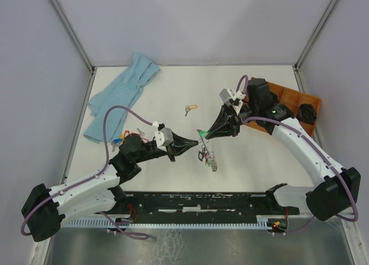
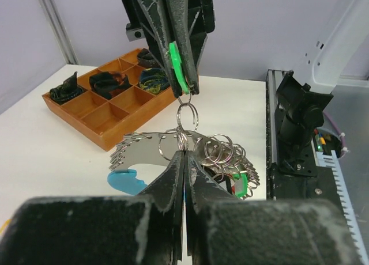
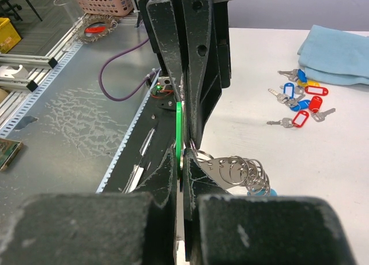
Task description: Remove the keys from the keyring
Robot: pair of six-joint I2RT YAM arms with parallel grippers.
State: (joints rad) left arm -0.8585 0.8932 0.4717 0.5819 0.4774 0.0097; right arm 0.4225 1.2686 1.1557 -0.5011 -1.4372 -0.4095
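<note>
Just left of frame centre, the left tool [image 1: 197, 142] is clamped on the keyring [image 1: 211, 159], which dangles mid-frame over the tabletop [image 1: 259, 161], apparently anchoring it so the right tool [image 1: 203, 133], pinched shut on a green-tagged key [image 2: 176, 66], can work that key free.

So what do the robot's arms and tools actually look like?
The left arm and right arm have white links with chunky black joints, and a purple cable loops along each. The left tool and right tool are black and taper to narrow wedge-shaped fingers, with a pale grey box mounted behind.
</note>
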